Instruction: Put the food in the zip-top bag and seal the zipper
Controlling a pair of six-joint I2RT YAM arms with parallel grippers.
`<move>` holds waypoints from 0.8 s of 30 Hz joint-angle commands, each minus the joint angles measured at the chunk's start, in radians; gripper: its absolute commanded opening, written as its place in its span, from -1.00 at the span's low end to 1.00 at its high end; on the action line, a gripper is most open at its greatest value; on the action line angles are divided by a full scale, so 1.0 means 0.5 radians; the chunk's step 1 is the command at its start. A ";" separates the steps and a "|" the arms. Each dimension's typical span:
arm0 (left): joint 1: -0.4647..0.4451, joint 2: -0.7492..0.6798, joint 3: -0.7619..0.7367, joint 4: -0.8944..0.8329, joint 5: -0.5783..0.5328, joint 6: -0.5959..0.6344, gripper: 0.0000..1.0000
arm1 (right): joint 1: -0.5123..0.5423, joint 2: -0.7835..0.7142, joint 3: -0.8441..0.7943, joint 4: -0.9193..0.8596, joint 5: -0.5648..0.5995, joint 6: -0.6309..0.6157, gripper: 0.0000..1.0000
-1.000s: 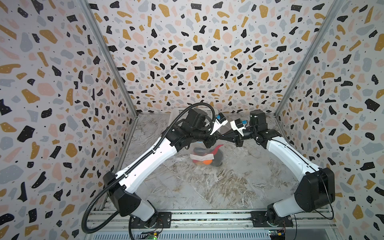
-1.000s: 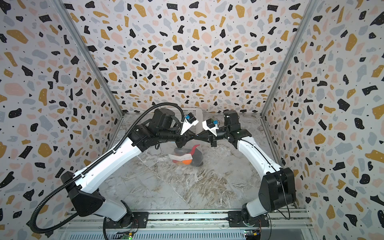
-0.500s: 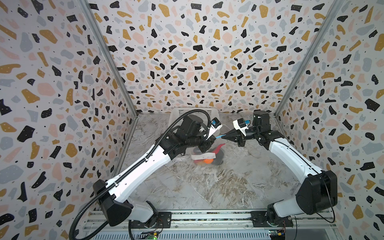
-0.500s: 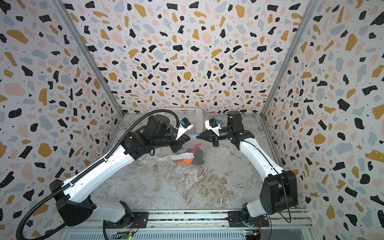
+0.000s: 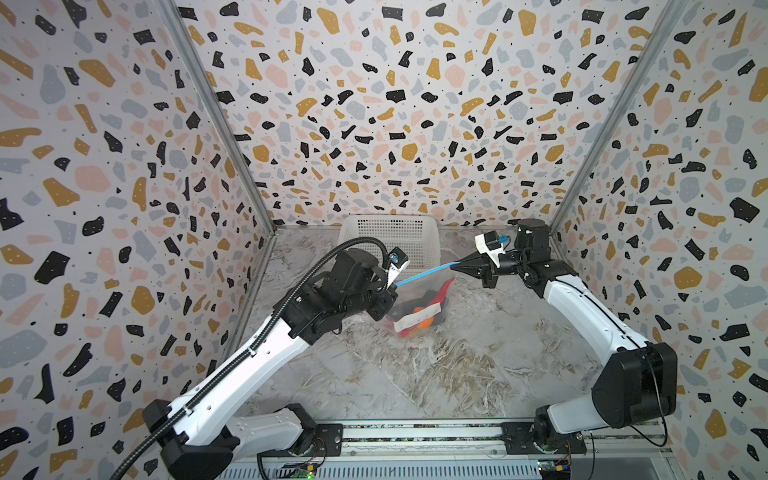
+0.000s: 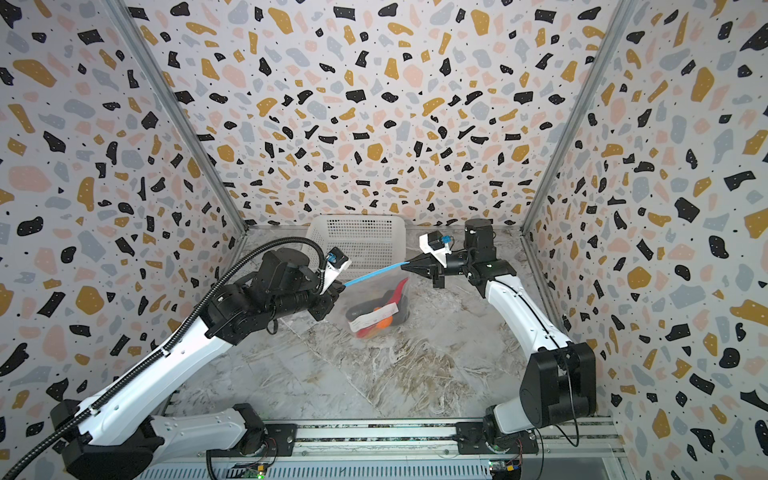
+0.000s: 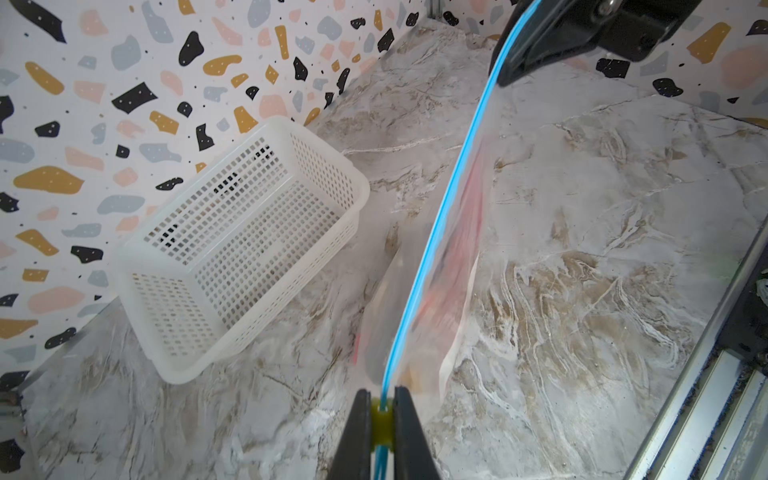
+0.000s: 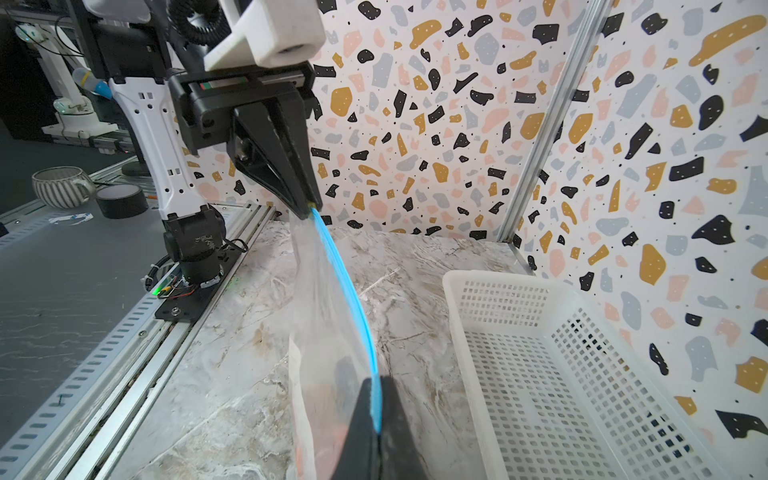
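Our left gripper [image 8: 309,205] pinches the small yellow tip [image 7: 381,419] of the thin light blue zipper strip [image 5: 427,274], our right gripper [image 5: 460,262] its far end.

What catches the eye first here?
A thin light blue zipper strip is stretched in mid-air between the left claw and right claw, both shut on it. Under it the clear crinkly plastic bag holds colourful toy foods; a white perforated plastic basket sits behind, near the back wall.
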 commanded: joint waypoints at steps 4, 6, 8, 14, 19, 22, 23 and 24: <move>0.035 -0.203 -0.071 -0.337 -0.182 -0.150 -0.94 | -0.074 -0.047 0.033 0.083 0.070 0.057 -1.00; 0.035 -0.243 -0.093 -0.370 -0.193 -0.169 -0.94 | -0.077 -0.046 0.036 0.076 0.077 0.055 -1.00; 0.035 -0.282 -0.107 -0.399 -0.203 -0.181 -0.93 | -0.080 -0.043 0.038 0.077 0.081 0.058 -1.00; 0.035 -0.351 -0.114 -0.489 -0.244 -0.211 -0.93 | -0.068 0.002 0.039 0.119 0.064 0.082 -1.00; 0.035 -0.346 -0.090 -0.454 -0.198 -0.211 -0.76 | 0.013 0.043 0.063 0.090 0.081 0.052 -1.00; 0.032 -0.258 -0.013 -0.291 -0.014 -0.225 -0.11 | 0.062 0.064 0.070 0.085 0.088 0.052 -1.00; 0.032 -0.215 0.039 -0.211 0.059 -0.225 -0.04 | 0.075 0.066 0.062 0.091 0.090 0.052 -1.00; 0.032 -0.160 0.103 -0.095 0.171 -0.208 0.01 | 0.090 0.072 0.057 0.107 0.091 0.056 -1.00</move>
